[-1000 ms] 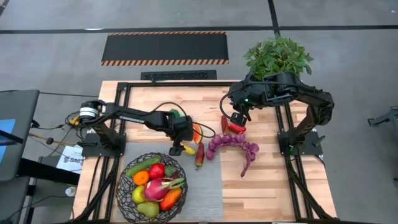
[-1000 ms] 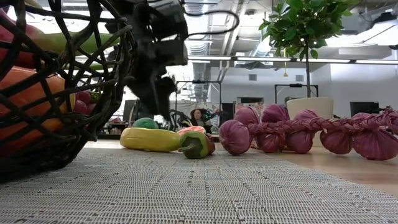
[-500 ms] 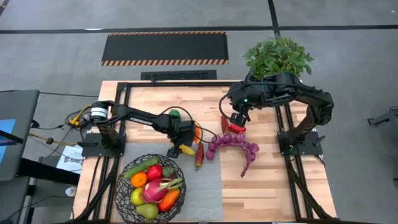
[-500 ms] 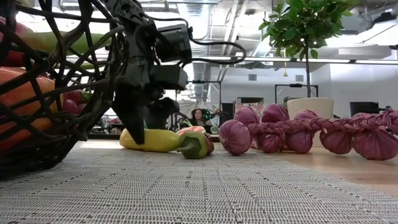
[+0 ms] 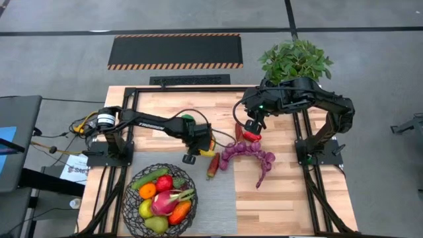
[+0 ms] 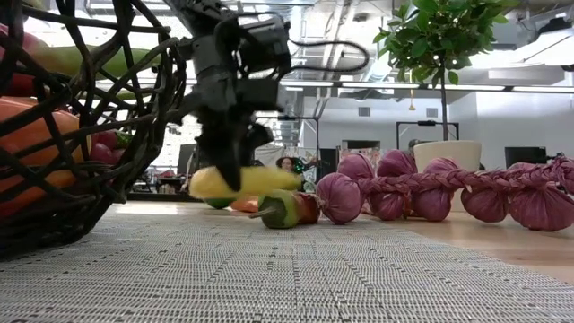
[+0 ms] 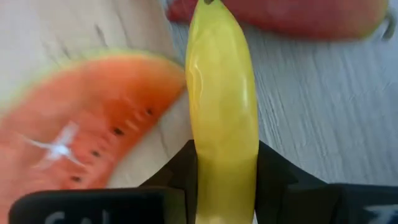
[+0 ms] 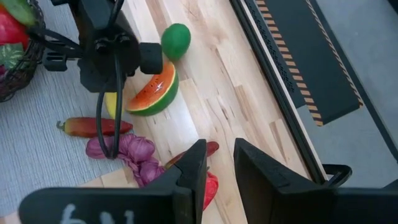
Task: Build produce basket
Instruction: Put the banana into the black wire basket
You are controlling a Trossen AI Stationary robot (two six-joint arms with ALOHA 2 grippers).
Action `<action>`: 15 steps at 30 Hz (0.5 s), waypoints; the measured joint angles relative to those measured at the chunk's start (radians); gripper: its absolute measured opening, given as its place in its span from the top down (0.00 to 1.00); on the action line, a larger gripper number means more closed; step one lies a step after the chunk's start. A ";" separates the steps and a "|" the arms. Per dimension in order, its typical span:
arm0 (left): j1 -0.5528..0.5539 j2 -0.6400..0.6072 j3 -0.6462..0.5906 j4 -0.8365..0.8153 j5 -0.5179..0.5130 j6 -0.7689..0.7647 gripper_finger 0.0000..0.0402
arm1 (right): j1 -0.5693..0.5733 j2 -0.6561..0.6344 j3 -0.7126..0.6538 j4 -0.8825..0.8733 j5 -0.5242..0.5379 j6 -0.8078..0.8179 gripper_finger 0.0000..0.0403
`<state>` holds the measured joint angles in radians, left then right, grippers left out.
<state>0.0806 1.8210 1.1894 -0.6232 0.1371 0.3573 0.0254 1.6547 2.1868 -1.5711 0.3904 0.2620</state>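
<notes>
My left tool (image 6: 235, 175) is pinching the yellow banana (image 6: 247, 182) near its middle, fingers either side of it, and the banana hangs level just clear of the bench (image 5: 277, 192). The basket (image 5: 135, 203) sits near, already holding produce, while the watermelon slice (image 7: 87, 118) and red chilli pepper (image 5: 213, 165) lie beside the pick spot. My right tool (image 5: 251, 132) waits above the purple onion braid (image 5: 248, 153), fingers narrowly apart, with a red piece just beneath; I cannot tell whether it grips it.

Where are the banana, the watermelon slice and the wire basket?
banana (image 7: 221, 93): left wrist view, middle of its yellow body.
watermelon slice (image 7: 93, 118): left wrist view, red flesh near the seeds.
basket (image 5: 128, 198): high view, left edge of its black wire rim.
</notes>
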 joint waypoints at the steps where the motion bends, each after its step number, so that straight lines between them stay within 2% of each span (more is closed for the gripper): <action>1: 0.005 0.000 0.020 -0.016 0.003 -0.002 0.81 | 0.000 0.000 0.000 0.000 0.000 0.000 0.74; 10: 0.049 0.000 0.221 -0.220 -0.002 -0.091 0.81 | 0.000 -0.012 0.000 0.000 0.000 -0.047 0.74; 15: 0.047 0.000 0.383 -0.390 -0.101 -0.093 0.81 | 0.000 -0.051 0.000 0.000 0.000 -0.080 0.74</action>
<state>0.1280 1.8206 1.5722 -1.0133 0.0358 0.2646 0.0257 1.6036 2.1868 -1.5710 0.3904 0.1816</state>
